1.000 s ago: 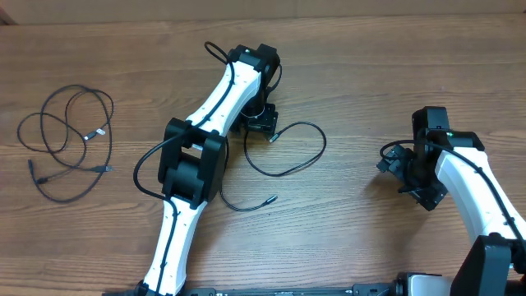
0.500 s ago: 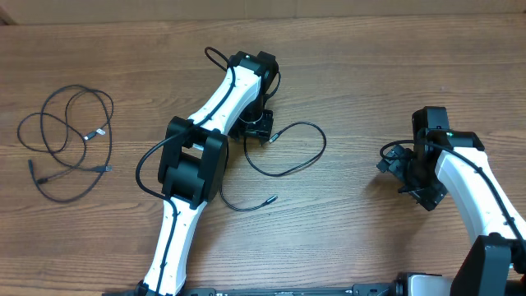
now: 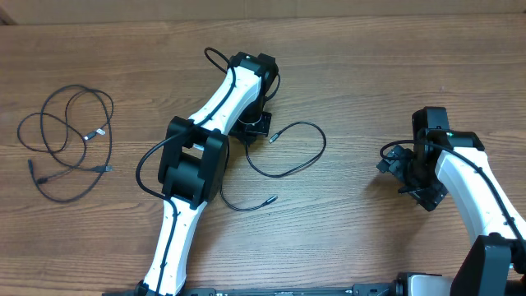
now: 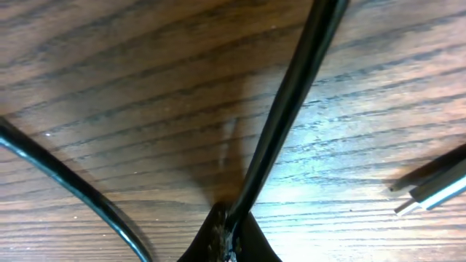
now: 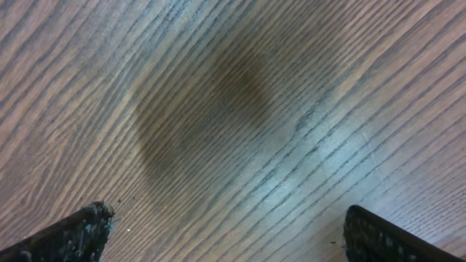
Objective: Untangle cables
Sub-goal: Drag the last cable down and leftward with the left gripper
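My left gripper (image 3: 256, 127) is down on the table at the centre, shut on one black cable (image 3: 323, 141) that loops out to its right. In the left wrist view the jaws (image 4: 230, 234) pinch this cable (image 4: 291, 94), which runs up and to the right over the wood. Another strand (image 4: 65, 175) curves past on the left, and a silver plug end (image 4: 431, 193) lies at the right edge. A second cable (image 3: 110, 140) lies in loose loops at the far left. My right gripper (image 3: 419, 185) (image 5: 229, 229) stands open over bare wood.
The looped cable's free end (image 3: 269, 198) lies just right of the left arm's black elbow (image 3: 193, 160). The right arm's own thick wire (image 3: 393, 152) hangs beside its wrist. Bare wooden table (image 3: 370, 74) lies between the two arms.
The left gripper's jaws have closed onto the central cable. The cables on the table and the right arm have not moved.
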Tool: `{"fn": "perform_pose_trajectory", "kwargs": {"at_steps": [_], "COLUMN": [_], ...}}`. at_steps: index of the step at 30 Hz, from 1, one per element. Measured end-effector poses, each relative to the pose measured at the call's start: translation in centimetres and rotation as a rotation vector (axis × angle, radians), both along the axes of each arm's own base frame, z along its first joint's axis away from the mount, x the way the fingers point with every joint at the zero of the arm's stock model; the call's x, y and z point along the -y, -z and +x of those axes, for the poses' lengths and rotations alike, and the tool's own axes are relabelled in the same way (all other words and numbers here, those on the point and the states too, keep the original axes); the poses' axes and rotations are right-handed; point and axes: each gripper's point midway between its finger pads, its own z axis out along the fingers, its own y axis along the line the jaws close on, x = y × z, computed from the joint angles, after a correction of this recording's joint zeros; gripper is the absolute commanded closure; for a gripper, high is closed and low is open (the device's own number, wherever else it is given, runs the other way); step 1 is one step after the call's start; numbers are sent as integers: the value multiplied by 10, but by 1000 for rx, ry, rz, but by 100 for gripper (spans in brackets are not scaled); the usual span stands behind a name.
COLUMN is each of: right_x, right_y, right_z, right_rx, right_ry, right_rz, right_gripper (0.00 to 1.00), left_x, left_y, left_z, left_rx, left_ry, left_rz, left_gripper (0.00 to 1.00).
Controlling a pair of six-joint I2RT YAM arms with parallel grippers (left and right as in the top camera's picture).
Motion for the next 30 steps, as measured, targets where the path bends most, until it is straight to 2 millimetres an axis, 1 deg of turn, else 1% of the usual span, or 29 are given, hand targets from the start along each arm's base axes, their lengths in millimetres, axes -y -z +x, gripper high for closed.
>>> {"fn": "perform_pose_trajectory", "kwargs": {"at_steps": [3,5,7,11,13,15,22,24,27,30], "right_x": [0,0,0,0,0,0,0,0,0,0], "right_y": [0,0,0,0,0,0,0,0,0,0], "right_z": [0,0,0,0,0,0,-1,-1,-1,-1], "right_rx": [-2,-2,-2,-2,-2,-2,-3,-4,-4,-4], "right_ry": [-1,-1,0,-1,0,-1,-5,-11,-16,-19], "right_rz": [0,0,0,0,0,0,0,0,0,0], "right_gripper": [0,0,0,0,0,0,0,0,0,0], "left_x": [-4,-8,-11,-17,-21,-25,-35,-35,-38,-42], "left_y": [-2,-7,-19,-52,-65,-71,-77,-77,-73,-66], "left_z": [0,-2,-5,-15,-22,-30,-50,-52,-57,-68], "left_rx": [7,8,11,18,6,-19,-103,-113,-135,-176], "left_ry": [-3,-3,-2,-1,0,1,2,3,3,4], "left_rz": [22,37,45,50,59,74,112,116,125,141], "left_gripper": [96,95,95,96,96,96,95,95,95,95]}}
